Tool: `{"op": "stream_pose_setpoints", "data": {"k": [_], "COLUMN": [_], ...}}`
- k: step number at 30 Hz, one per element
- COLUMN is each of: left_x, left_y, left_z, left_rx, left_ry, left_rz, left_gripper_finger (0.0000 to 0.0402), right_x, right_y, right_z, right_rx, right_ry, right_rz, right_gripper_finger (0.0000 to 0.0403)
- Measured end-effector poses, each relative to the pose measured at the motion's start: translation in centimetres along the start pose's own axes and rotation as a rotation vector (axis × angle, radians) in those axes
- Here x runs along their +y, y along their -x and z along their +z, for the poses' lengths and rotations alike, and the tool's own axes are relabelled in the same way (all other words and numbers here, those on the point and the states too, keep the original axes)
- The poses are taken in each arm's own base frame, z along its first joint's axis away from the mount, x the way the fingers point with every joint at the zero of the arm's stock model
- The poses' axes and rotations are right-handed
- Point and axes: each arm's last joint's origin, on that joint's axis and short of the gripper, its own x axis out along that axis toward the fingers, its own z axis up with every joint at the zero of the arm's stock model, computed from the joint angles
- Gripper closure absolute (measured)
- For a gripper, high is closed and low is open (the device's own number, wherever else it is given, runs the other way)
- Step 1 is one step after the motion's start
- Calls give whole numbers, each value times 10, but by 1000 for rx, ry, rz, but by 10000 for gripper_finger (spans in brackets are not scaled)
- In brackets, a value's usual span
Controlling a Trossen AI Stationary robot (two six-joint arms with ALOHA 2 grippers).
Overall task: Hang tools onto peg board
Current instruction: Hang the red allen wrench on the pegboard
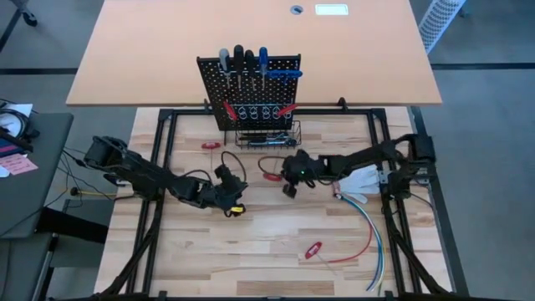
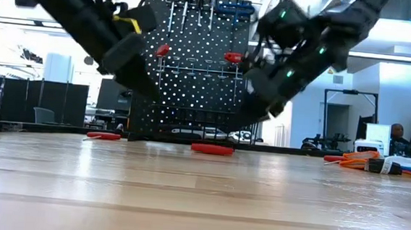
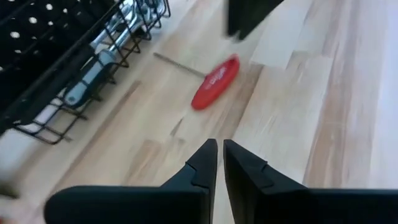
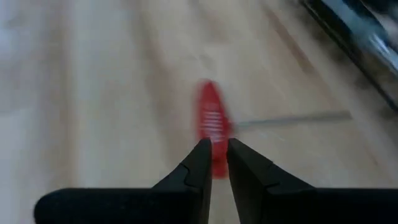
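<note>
Black perforated peg board [image 1: 249,88] stands upright at the far edge of the pale wooden desk [image 1: 251,251], with screwdrivers [image 1: 242,63] hung along its top and a wire basket [image 1: 267,135] at its base. One red-handled tool [image 1: 272,175] lies on the desk in front of the basket, between both arms. Left hand [image 1: 226,176] sits near it, fingers nearly together and gripping nothing. Right hand [image 1: 290,177] hovers just beside the same tool, fingers narrowly parted, empty. Two more red tools [image 1: 211,145] [image 1: 313,249] lie well apart on the desk. Coloured cables [image 1: 372,230] trail at the right.
</note>
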Motion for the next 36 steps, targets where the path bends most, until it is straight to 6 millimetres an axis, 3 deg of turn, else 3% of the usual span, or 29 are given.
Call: {"op": "stream_pose_setpoints", "data": {"k": [6,8,14,17,21,24,31,36], "left_x": [1,2,3,1,-3,-4,-9,-18], "left_y": [-5,-6,-5,-4,-1,0,-11,-24], "left_z": [-23,-26,-29,-28,-29,-30,-38,-44], "left_rx": [-18,-13,-9,-12,-14,-16,2,-23], "left_ry": [20,25,9,3,-6,-12,-23,-52], "left_rz": [-10,-9,-8,-16,-29,-35,-32,-62], "left_gripper_finger": [386,387,387,387,387,387,387,387], "right_x": [-17,-13,31,47,38,24,3,-11], "right_y": [-29,-34,-36,-32,-23,-19,-23,-25], "right_z": [-21,-16,-4,3,11,14,14,24], "right_rx": [85,87,16,-33,-6,24,59,22], "right_ry": [-136,-110,139,237,241,224,278,354], "right_rz": [-72,14,361,357,94,2,-6,86], "right_gripper_finger": [344,344,344,344,344,344,334,280]}}
